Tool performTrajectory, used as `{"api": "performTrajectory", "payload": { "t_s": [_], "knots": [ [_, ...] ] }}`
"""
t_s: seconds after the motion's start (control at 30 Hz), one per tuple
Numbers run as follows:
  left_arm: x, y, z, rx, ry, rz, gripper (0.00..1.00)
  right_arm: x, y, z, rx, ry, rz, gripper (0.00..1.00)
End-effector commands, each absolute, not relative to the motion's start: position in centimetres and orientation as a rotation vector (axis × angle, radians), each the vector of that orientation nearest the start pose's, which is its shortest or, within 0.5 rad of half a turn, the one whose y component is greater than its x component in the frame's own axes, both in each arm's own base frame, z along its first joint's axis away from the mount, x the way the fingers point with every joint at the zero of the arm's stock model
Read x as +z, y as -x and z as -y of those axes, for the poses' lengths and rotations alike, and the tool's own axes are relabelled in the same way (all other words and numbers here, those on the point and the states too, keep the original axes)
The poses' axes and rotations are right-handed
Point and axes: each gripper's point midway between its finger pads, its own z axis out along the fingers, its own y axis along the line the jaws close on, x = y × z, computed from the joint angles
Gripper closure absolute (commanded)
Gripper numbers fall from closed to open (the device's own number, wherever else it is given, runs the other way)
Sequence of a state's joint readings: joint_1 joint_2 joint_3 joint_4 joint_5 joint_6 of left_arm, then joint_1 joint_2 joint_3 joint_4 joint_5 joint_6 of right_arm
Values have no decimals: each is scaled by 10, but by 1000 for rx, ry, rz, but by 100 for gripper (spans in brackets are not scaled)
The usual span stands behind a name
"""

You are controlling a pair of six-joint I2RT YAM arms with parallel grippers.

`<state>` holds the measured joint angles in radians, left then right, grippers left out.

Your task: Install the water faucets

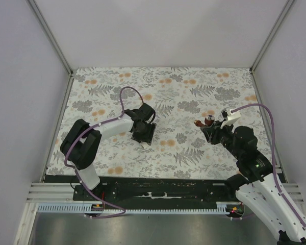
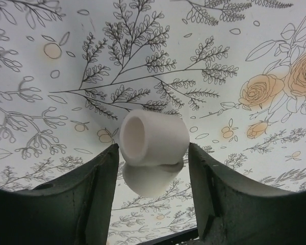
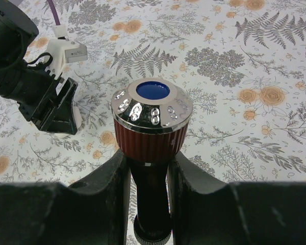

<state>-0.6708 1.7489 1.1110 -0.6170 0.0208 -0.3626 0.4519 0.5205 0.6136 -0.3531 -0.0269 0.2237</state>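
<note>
White plastic shows first, at the left: a short, hollow pipe fitting [image 2: 153, 135] sits between the fingers of the left gripper [image 2: 153, 149]. Its open mouth is turned toward the wrist camera and a little to the left. The two dark fingers [image 2: 99, 189] are at its sides, and the jaws are opening around the fitting. From above, this gripper is low over the flowered tablecloth [image 1: 183, 92], left of the middle, pointing down and to the right. A purple cable [image 1: 125, 94] loops up behind the arm.

Moving right, the cloth between the two arms shows its print of grey ferns and orange roses.

On the right side of the table the right gripper [image 3: 149, 166] holds the tap [image 3: 151, 139]. Its dark stem runs down the gap between the fingers, which close on it from both sides. The ribbed red-brown body and the shiny silver cap stand just past the fingertips, with the cap's flat face turned up toward the wrist camera. A round blue disc [image 3: 152, 90] sits in the middle of that cap. From above, the tap is at the tip of the right gripper, well apart from the fitting across the cloth. In the right wrist view the left gripper is at the upper left, beyond the tap.
</note>
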Motion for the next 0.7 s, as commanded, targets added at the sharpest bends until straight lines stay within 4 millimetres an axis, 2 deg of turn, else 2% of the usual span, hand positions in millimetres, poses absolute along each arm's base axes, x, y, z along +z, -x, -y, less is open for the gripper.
{"api": "performTrajectory", "payload": {
  "t_s": [0.0, 0.2, 0.37, 0.43, 0.53, 0.67],
  "knots": [
    [33, -249, 245, -409, -331, -2836, 37, 243, -230, -131, 526, 242, -1779, 100],
    [31, -238, 261, -501, -303, -2887, 38, 242, -230, -132, 531, 250, -1782, 100],
    [43, -232, 288, -588, -274, -2854, 38, 242, -230, -133, 534, 254, -1781, 100],
    [50, -236, 300, -649, -233, -2812, 37, 241, -230, -133, 534, 256, -1786, 100],
    [54, -245, 304, -673, -165, -2759, 39, 241, -229, -134, 537, 261, -1784, 100],
    [49, -251, 295, -589, -150, -2749, 43, 243, -228, -133, 538, 258, -1778, 100]
  ]
}}
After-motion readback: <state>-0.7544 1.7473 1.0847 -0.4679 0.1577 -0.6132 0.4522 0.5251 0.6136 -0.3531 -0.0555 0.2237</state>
